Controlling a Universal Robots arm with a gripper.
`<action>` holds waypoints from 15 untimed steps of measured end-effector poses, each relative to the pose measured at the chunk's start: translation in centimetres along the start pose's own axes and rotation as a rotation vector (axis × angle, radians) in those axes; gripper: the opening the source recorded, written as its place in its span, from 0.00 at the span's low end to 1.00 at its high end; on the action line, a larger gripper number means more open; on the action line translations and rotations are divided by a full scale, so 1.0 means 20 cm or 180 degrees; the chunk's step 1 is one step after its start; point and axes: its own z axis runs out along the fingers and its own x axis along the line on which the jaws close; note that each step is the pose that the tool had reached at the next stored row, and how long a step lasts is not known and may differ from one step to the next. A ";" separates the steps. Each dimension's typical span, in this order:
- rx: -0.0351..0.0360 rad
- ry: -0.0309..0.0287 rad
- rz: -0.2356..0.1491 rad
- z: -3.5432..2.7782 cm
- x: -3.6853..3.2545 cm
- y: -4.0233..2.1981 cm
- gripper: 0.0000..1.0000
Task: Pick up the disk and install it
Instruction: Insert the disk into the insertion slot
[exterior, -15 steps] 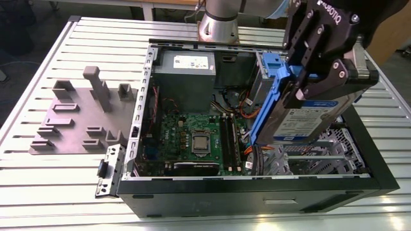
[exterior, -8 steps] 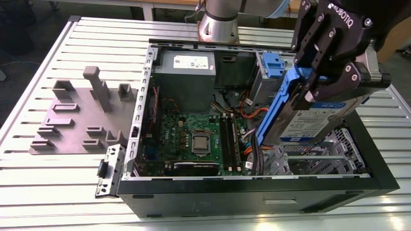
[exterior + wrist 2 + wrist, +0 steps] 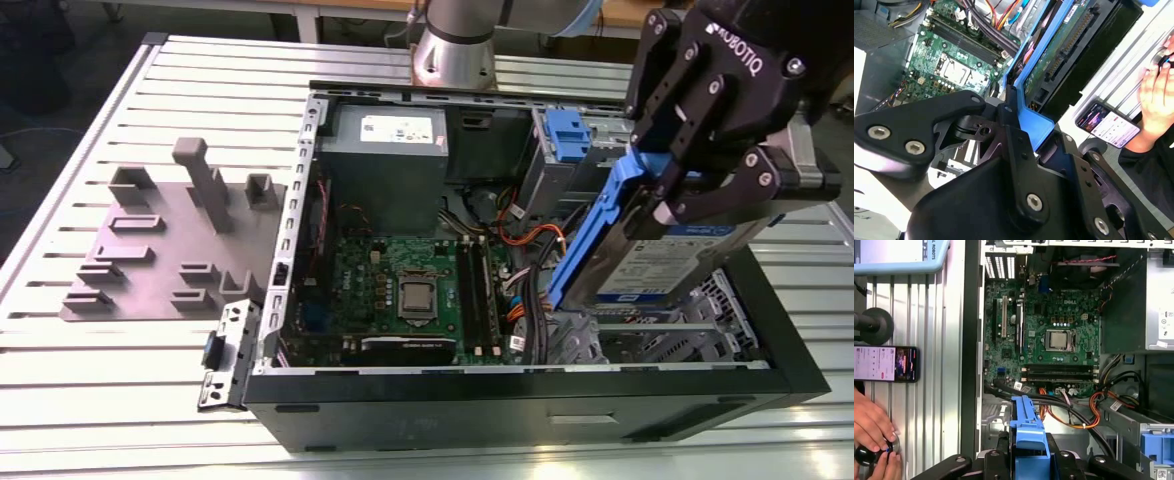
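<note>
An open computer case [image 3: 534,410] lies on its side on a slatted metal table [image 3: 80,380], with its green circuit board [image 3: 400,290] facing up. The robot's claw [image 3: 697,195] is clenched on the disk [image 3: 667,265] — a silver drive clipped in a blue frame [image 3: 585,245]. It holds the disk on edge, tilted, above the metal cage [image 3: 727,315] at the exterior view's right end of the case. The edge-down pose seems chosen to suit a narrow slot, and the disk is not yet seated. Beside the case, a person's hand [image 3: 871,427] rests near a phone [image 3: 884,363] — well apart from the work.
</note>
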 end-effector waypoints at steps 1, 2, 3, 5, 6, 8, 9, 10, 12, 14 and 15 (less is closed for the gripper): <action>0.0000 0.0000 0.0000 0.001 0.000 -0.011 0.36; 0.0000 0.0000 0.0000 0.002 0.001 -0.023 0.36; 0.0000 0.0000 0.0000 0.003 0.001 -0.033 0.36; 0.0000 0.0001 0.0000 0.003 0.001 -0.046 0.36; 0.0000 0.0001 0.0000 0.003 0.001 -0.048 0.36; 0.0000 0.0001 0.0000 0.004 0.002 -0.048 0.36; 0.0000 0.0000 0.0000 0.004 0.002 -0.049 0.36; 0.0000 0.0000 0.0000 0.004 0.002 -0.050 0.36; 0.0000 0.0001 0.0000 0.004 0.002 -0.050 0.36; 0.0000 0.0001 0.0000 0.006 0.002 -0.053 0.36; 0.0000 0.0001 0.0000 0.006 0.002 -0.054 0.36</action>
